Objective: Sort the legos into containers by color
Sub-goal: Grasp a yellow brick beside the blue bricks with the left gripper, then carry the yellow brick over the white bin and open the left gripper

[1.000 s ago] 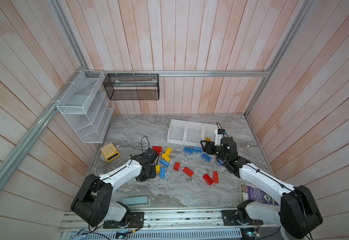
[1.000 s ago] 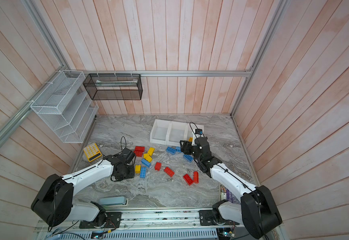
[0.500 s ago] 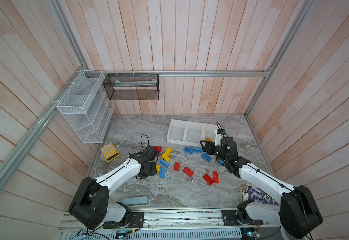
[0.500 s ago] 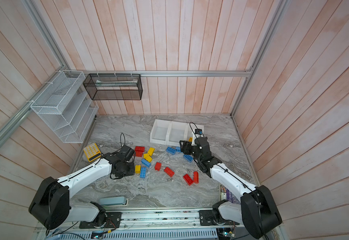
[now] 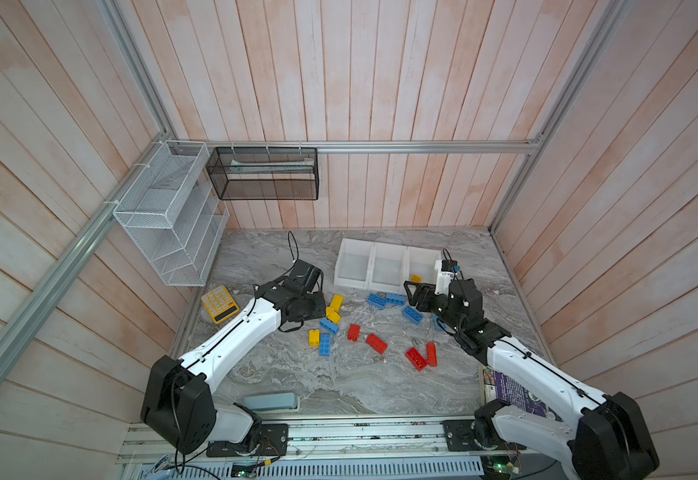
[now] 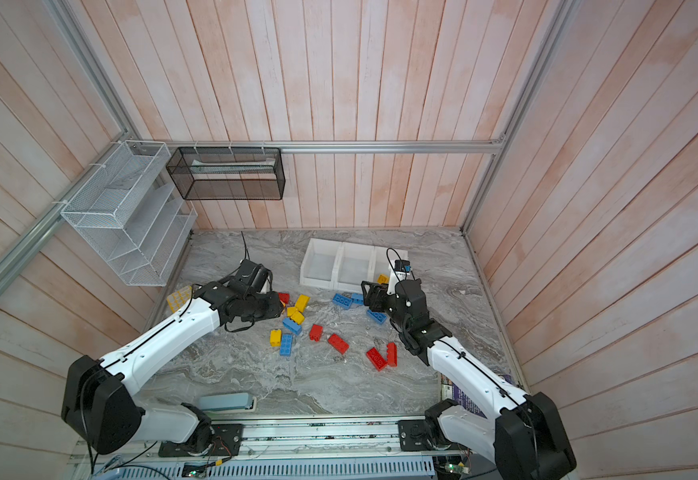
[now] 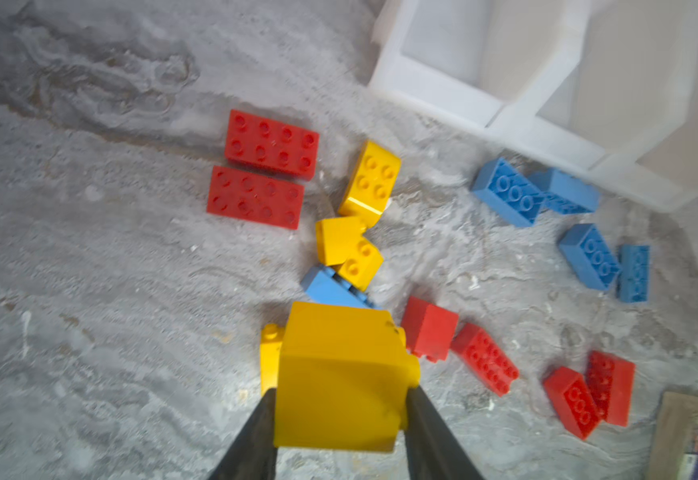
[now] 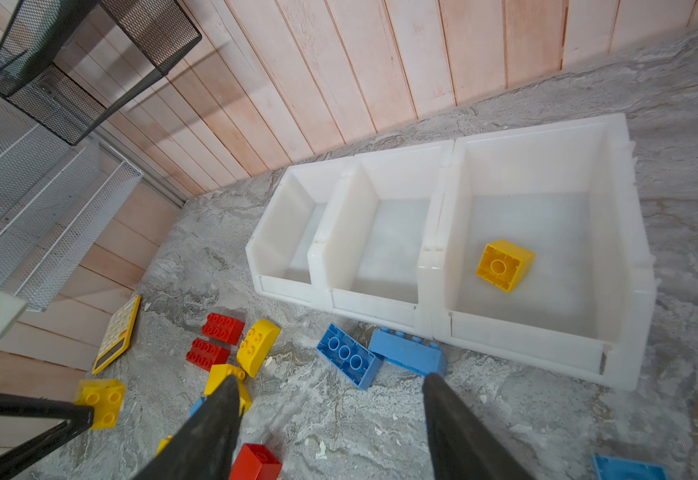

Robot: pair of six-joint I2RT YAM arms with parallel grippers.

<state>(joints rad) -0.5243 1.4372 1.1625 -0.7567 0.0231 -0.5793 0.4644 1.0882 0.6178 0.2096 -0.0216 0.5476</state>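
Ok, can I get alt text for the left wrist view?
The left gripper is shut on a yellow lego, held over the grey marbled table. Loose legos in red, yellow and blue lie scattered beyond it, with the white containers farther off.

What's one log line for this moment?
left jaws: shut on yellow lego | right jaws: open, empty | containers: one other yellow lego inside

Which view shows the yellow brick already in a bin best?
The right wrist view: the yellow brick lies upside down, unobstructed, in the end bin. Both top views show only a small yellow speck of it; the left wrist view misses it.
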